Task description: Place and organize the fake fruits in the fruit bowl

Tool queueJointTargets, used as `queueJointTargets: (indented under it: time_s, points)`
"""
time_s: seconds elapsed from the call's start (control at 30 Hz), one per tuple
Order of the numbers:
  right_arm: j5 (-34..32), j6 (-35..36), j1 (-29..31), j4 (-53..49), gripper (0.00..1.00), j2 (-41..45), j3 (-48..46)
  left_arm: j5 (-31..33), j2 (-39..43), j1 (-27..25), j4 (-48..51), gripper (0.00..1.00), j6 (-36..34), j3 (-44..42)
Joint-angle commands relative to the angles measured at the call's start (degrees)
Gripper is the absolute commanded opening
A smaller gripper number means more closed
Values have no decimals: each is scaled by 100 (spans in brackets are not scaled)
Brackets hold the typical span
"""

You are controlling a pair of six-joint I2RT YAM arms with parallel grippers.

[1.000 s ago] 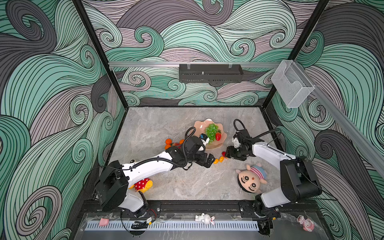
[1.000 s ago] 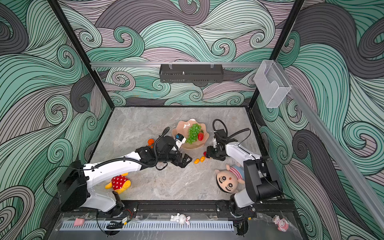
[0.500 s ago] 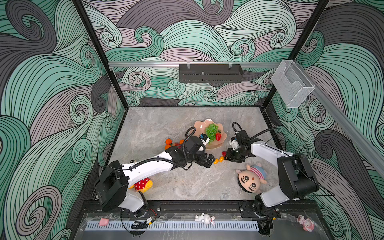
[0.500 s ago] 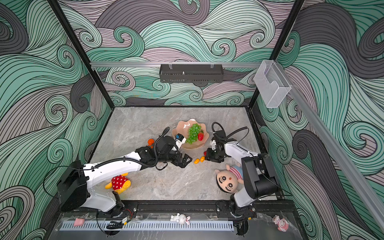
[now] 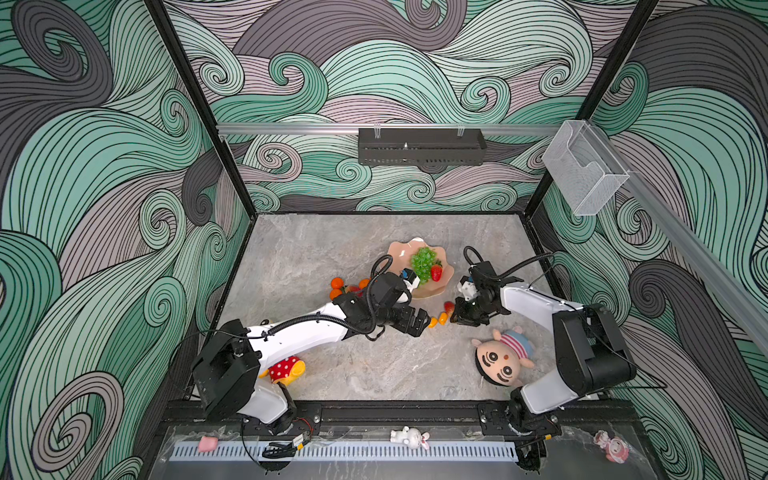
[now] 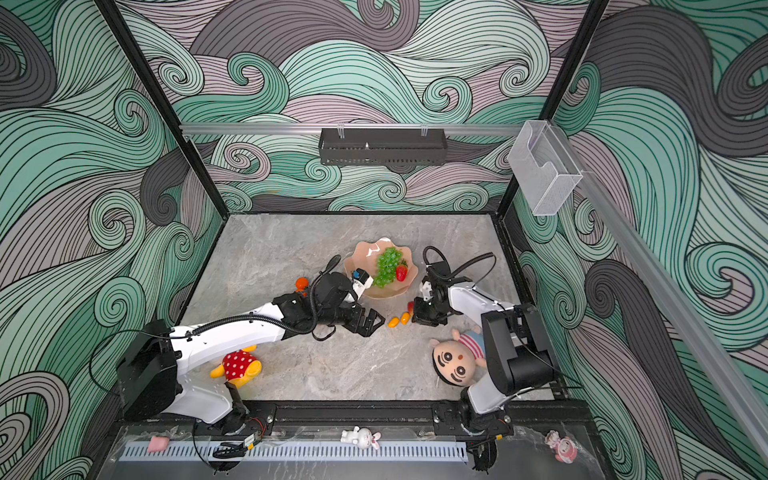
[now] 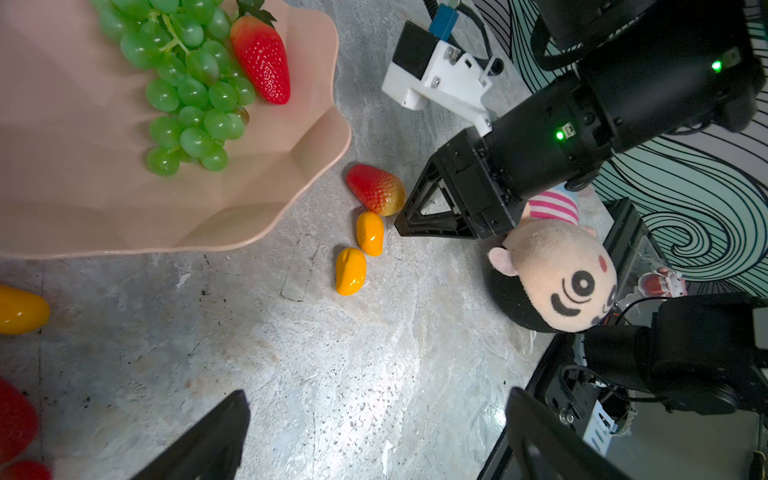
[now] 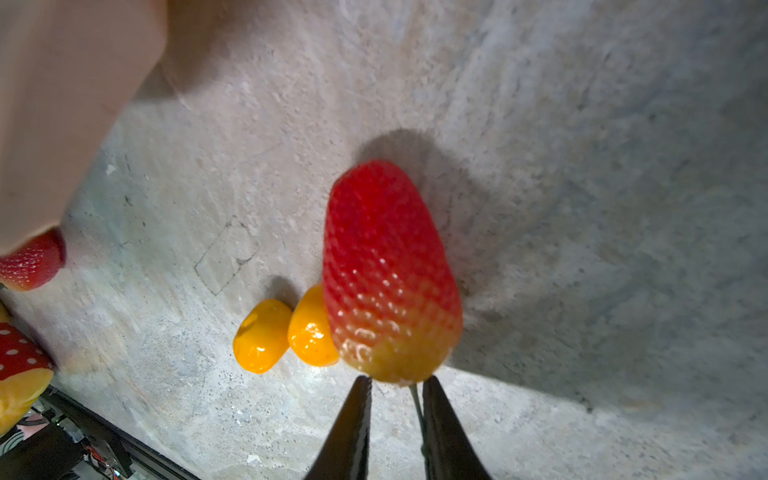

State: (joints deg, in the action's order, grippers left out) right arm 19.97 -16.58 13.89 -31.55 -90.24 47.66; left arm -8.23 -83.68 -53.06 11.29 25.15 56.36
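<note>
1. A grey stone tabletop (image 5: 332,249) walled in by green wave-patterned panels; I watch from the console.
2. Far left, a polka-dot plush toy (image 5: 284,369) lies by the left arm's base. It is no part of the job.
3. Tangerines (image 5: 337,283) wait on the stone just left of the bowl, partly hidden by the left arm.
4. The left gripper (image 5: 420,326) hangs well above the stone with its jaws wide apart and nothing between them.
5. The fruit bowl (image 5: 399,257) sits mid-table, holding the grape bunch (image 5: 423,262) and one strawberry (image 5: 436,272).
6. Two kumquats (image 7: 351,271) lie on the stone between the grippers, the nearer one against a loose strawberry (image 8: 388,270).
7. The right gripper (image 8: 397,384) is at that berry's pale end, jaws nearly together with the thin stem in the narrow gap. Whether they pinch it, I cannot tell.
8. A striped-top doll (image 5: 503,361) lies just beside the right arm.
9. My worries: a hold on the stem alone may slip, dropping the glossy berry short of the rim. A nudge could send the kumquats rolling. With both grippers near one spot, the arms could clash.
</note>
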Motion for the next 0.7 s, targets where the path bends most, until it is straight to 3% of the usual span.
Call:
queueJointTargets:
  time_s: [0.0, 0.4, 0.67]
  points:
    - [35, 32, -7, -75, 20, -82, 59, -74, -54, -30, -20, 98, 71, 104]
    - [-58, -3, -5, -105, 3, -67, 34, -56, 2, -35, -35, 99, 78, 60]
    - [-484, -190, -9, -156, 0, 333, -128, -47, 62, -37, -73, 99, 64, 60]
